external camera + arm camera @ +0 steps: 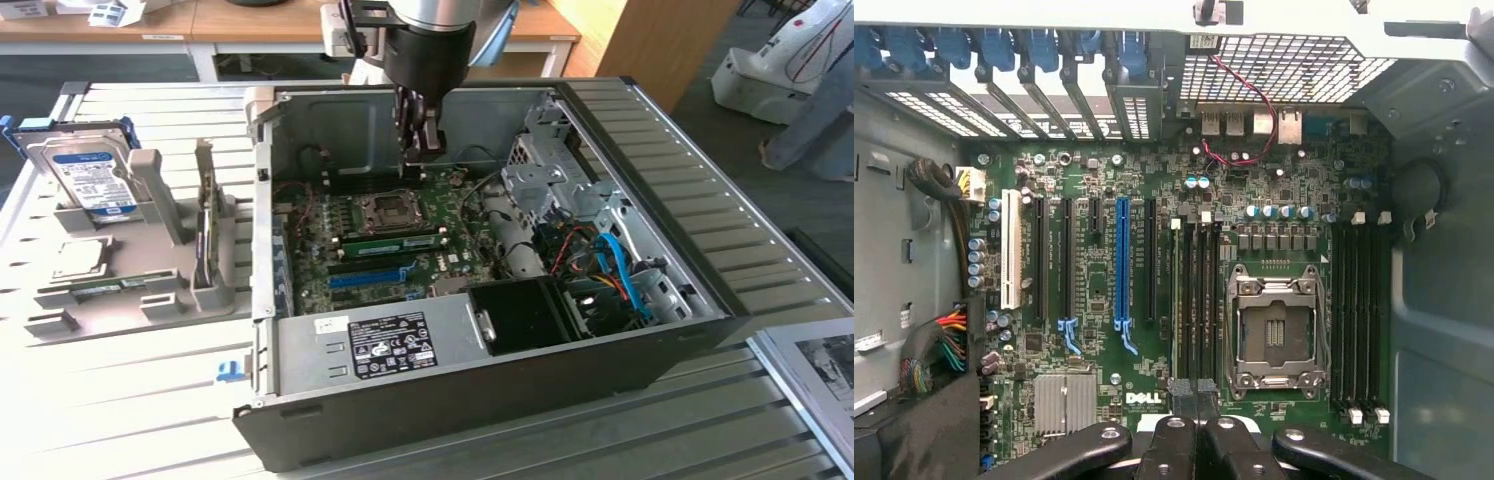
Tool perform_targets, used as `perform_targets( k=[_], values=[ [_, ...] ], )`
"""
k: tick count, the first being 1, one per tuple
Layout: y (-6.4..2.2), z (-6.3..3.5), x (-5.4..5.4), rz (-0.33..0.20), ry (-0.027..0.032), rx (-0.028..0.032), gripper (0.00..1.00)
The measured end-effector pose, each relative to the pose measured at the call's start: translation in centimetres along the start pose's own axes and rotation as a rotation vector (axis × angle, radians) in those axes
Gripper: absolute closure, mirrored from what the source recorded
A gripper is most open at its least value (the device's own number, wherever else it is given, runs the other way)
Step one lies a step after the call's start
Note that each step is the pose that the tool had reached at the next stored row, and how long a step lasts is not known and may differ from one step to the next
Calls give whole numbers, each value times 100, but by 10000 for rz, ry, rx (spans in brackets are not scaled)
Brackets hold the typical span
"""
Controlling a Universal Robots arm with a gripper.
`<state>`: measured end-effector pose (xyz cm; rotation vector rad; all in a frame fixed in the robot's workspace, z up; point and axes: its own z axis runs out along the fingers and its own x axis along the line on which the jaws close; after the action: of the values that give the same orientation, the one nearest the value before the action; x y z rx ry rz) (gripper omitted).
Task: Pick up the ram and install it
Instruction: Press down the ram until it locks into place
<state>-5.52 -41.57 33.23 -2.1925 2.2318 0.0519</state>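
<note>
Exterior view: slatted pale metal table point(134, 400), wooden desks point(267, 25) behind, bearing an open black computer case point(534, 390) and a grey plastic rack point(120, 300) with a silver blue-labelled hard drive point(87, 180). Inside the case, thin green ram stick point(394, 241) seated in a motherboard slot; black gripper point(424, 140) above the board, fingers pressed together, empty. Upright card point(204, 220) in the rack edge-on, hard to identify.

We saw the closed claw point(1191, 400) above the motherboard point(1154, 300), near the empty CPU socket point(1274, 335) and blue slot point(1121, 260).
</note>
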Motion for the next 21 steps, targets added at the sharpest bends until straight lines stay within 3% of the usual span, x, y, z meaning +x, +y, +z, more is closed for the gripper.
perform_targets(
  k=[16, 21],
  values=[
    [0, -1, 0, 1, 2, 0, 90],
    [0, -1, 0, 224, -2, 6, 90]
  ],
)
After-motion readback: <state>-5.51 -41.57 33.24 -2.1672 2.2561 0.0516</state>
